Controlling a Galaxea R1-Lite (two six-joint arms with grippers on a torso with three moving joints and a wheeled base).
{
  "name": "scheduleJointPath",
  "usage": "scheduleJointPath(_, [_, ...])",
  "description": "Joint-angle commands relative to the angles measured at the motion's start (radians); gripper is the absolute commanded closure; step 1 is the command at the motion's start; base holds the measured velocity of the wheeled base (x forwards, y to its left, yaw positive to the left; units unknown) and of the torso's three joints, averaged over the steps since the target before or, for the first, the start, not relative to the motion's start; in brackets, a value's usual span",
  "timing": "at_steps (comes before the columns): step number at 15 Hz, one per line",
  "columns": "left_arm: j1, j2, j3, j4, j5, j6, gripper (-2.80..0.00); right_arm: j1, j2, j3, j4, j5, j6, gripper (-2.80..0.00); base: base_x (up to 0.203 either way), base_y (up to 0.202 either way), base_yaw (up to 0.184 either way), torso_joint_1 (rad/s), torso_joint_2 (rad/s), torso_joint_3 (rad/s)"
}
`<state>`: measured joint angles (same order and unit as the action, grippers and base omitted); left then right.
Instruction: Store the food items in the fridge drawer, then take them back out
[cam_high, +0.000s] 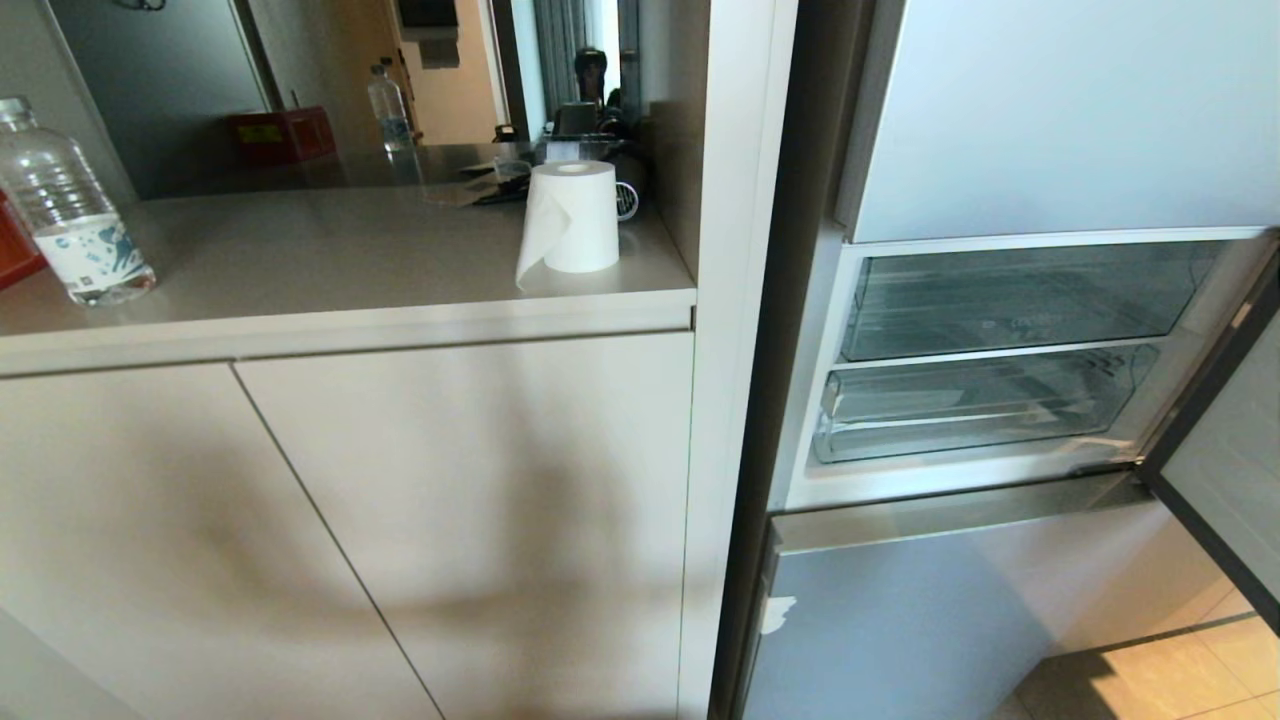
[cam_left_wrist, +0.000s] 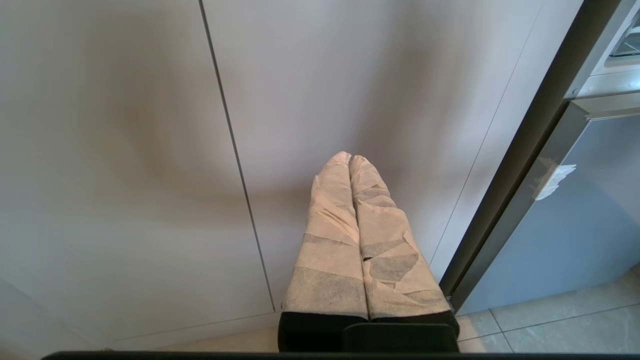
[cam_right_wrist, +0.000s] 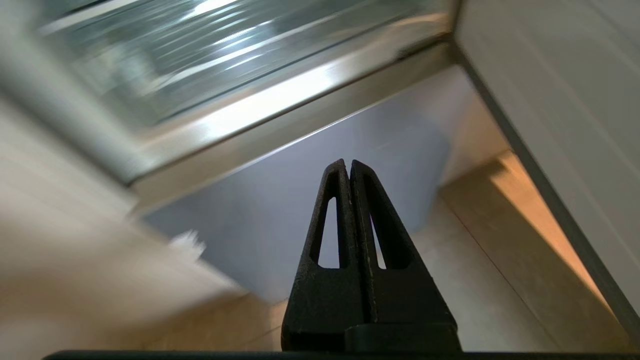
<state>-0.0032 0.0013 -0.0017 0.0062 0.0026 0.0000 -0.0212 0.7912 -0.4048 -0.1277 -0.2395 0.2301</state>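
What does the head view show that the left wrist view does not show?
Only the head view shows the white paper roll, the clear plastic water bottle on the beige countertop, and the two clear plastic fridge drawers. Only the left wrist view shows the left gripper, with tape-wrapped fingers pressed together. Both show the beige cabinet doors and the blue-grey lower fridge door.

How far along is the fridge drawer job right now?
Done: the fridge door stands open. The fridge drawer is pushed in, and no food items show in any view. In hand: nothing; the right hand is shut and empty below the compartment, the left hand shut by the cabinet. Storing and retrieving remain.
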Motion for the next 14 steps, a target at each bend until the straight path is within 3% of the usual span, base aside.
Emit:
scheduleJointPath(1, [0.0, 0.0, 0.0, 0.0, 0.0, 0.0, 0.0, -0.017, 0.329, -0.042, -0.119, -0.086, 0.029, 0.0, 0.0, 0.0, 0.0, 0.0, 0.0, 0.0])
scheduleJointPath(4, [0.0, 0.0, 0.0, 0.0, 0.0, 0.0, 0.0, -0.105, 0.496, -0.098, -0.32, -0.283, 0.068, 0.0, 0.0, 0.0, 0.0, 0.0, 0.0, 0.0])
scheduleJointPath(5, [0.0, 0.0, 0.0, 0.0, 0.0, 0.0, 0.0, -0.144, 0.502, -0.111, -0.334, -0.299, 0.069, 0.0, 0.0, 0.0, 0.0, 0.0, 0.0, 0.0])
scheduleJointPath(9, [0.0, 0.0, 0.0, 0.0, 0.0, 0.0, 0.0, -0.298, 0.611, -0.198, -0.344, -0.296, 0.071, 0.0, 0.0, 0.0, 0.0, 0.0, 0.0, 0.0])
scheduleJointPath(14, [0.0, 0.0, 0.0, 0.0, 0.0, 0.0, 0.0, -0.39, 0.713, -0.238, -0.427, -0.277, 0.069, 0.0, 0.0, 0.0, 0.0, 0.0, 0.0, 0.0])
